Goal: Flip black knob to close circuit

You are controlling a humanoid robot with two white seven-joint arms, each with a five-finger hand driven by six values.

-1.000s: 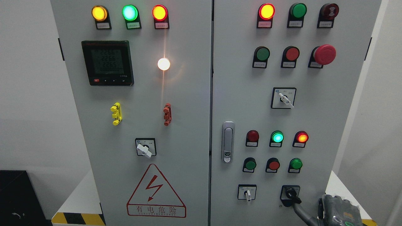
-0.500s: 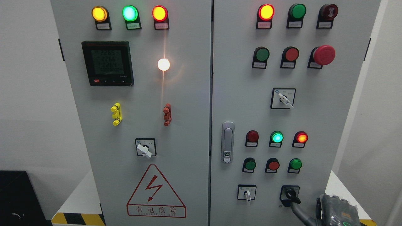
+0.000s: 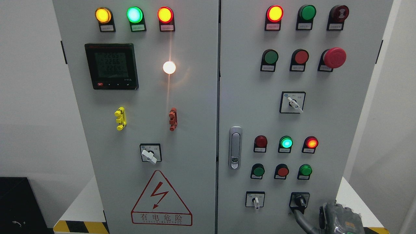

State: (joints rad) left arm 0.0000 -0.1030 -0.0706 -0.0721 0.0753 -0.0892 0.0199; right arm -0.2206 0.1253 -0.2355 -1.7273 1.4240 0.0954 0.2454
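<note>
1 right hand (image 3: pixel 338 219) beside black knob (image 3: pixel 300 201); placard (image 3: pixel 161 198) reads "有电危险".

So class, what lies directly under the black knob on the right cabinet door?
A grey finger of the right hand reaches up beneath the black knob. Its tip is in front of the knob's mount.

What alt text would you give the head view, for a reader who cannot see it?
The robot's right hand reaches up from the lower right corner, one dark finger extended just below the black knob on a grey electrical cabinet. The cabinet's two doors carry coloured lamps, push buttons, white selector switches and a red warning triangle.
</note>
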